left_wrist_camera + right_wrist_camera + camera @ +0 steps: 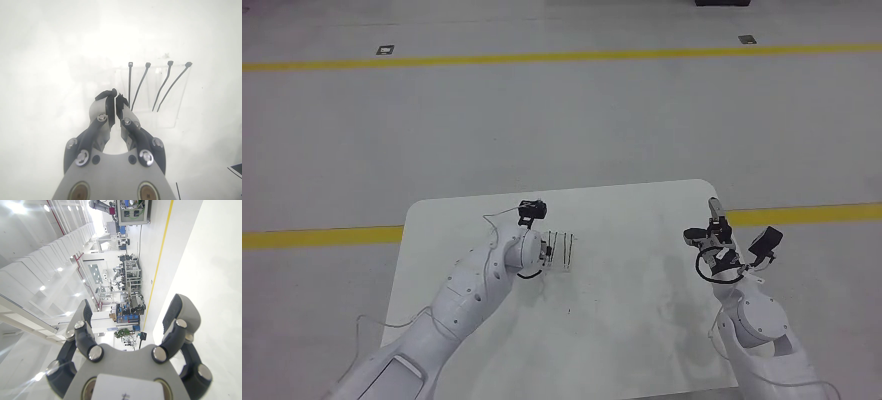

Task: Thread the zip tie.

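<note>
Several black zip ties (143, 85) lie side by side on a clear plastic sheet (168, 119) on the white table (642, 330). In the top view the zip ties (562, 250) sit just right of my left gripper (544, 252). My left gripper (115, 98) is shut, with its tips right beside the tail end of the outermost zip tie (129, 83); nothing shows between its pads. My right gripper (132, 302) is open and holds nothing, raised off the table and pointing out toward the room. In the top view the right gripper (705, 225) hovers near the table's far right corner.
The table's rounded far edge (562, 195) lies just beyond the zip ties. A thin dark line (177, 190) and a dark corner (236, 169) show at the border of the left wrist view. Yellow floor lines (542, 58) run behind the table.
</note>
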